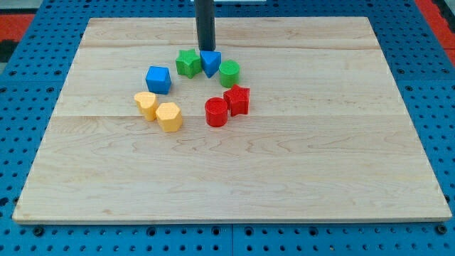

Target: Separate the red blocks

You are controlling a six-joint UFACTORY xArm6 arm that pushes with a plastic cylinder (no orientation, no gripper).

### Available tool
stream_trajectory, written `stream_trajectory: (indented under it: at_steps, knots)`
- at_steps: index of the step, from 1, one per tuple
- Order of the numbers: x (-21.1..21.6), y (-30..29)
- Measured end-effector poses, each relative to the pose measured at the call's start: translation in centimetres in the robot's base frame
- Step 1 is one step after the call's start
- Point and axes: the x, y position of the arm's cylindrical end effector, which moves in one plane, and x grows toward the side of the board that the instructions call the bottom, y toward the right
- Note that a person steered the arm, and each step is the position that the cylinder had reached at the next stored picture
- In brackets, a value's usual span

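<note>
Pale wooden board (pixel 234 178) lies on a blue pegboard bench (pixel 28 57), and all the blocks sit in a loose ring on its upper middle. I carry no pincer, only a straight dark rod, so nothing of mine grips or lets go; my tip (pixel 205 50) stands at the top of the ring, just above the blue triangular block (pixel 210 62) and touching or nearly touching its upper edge, I cannot tell which.

To the view's left of that block is the green star-shaped block (pixel 188 62), right beside it, and to its right the green round block (pixel 229 73). The blue cube (pixel 158 79) sits further left and a little lower.

The two red blocks lie at the ring's lower right, pressed together: the red cylinder (pixel 216 112) on the left and the red star-shaped block (pixel 237 100) up against it on the right. They are well apart from my tip.

Two yellow blocks touch at the lower left, one rounded yellow block (pixel 146 104) and one yellow hexagonal block (pixel 169 116).
</note>
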Motion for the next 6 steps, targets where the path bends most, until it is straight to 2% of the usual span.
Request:
stream_trajectory:
  at_steps: [1,2,3,4,5,6]
  knots:
    - [1.2,2.1]
    - [5.1,6.4]
    - [10.2,10.4]
    - [18.9,7.8]
    - [19.4,5.1]
    - [17.5,4.3]
